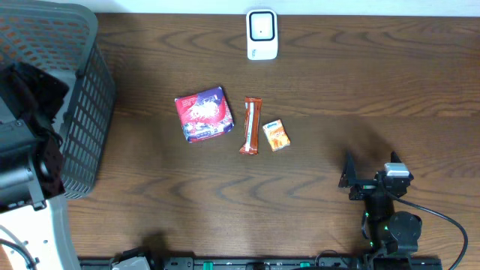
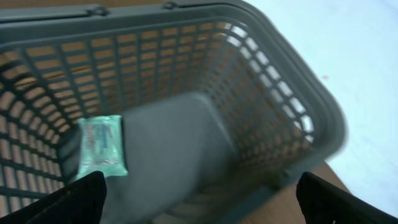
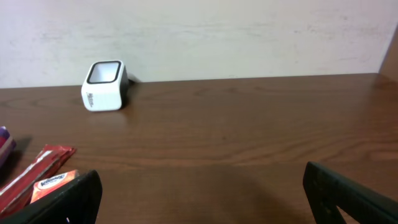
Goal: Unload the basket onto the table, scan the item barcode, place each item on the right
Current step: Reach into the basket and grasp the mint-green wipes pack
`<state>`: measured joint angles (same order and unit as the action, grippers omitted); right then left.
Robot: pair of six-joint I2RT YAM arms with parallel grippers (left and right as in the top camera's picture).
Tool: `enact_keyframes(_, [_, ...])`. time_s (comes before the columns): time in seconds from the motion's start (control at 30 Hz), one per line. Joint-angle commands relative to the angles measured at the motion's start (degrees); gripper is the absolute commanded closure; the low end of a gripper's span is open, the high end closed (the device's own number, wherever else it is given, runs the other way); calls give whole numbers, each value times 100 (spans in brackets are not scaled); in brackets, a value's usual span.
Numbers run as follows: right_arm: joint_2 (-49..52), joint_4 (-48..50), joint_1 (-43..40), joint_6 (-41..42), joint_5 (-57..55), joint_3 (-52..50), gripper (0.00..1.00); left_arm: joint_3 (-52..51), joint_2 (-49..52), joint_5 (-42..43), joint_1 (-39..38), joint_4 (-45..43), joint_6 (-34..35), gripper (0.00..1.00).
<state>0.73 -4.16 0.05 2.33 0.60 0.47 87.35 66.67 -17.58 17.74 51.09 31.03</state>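
Note:
A teal packet is inside the grey mesh basket, against its floor and left wall. My left gripper hangs open above the basket, with nothing between its fingers. On the table lie a red-and-purple packet, a red bar and a small orange packet. The white scanner stands at the far edge and also shows as the white scanner in the right wrist view. My right gripper is open and empty, low over the table at the front right.
The basket fills the table's left end, with my left arm over it. The red bar and orange packet lie left of my right gripper. A pale wall rises behind the scanner.

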Motion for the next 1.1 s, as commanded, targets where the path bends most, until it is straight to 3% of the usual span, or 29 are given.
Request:
enact_keyframes(0.0, [-9,-13,-44,-50,-26,-15,1,9,181,-262,96,9,-98,2])
enact_keyframes(0.6, [-9,-15,-44,-50,-26,-15,1,9,1764,-505,1106,-136,-103,2])
enact_keyframes(1.07, [-9,-13,-46,-50,-26,-15,1,-24,2765,-960,1211,-103,-356,2])
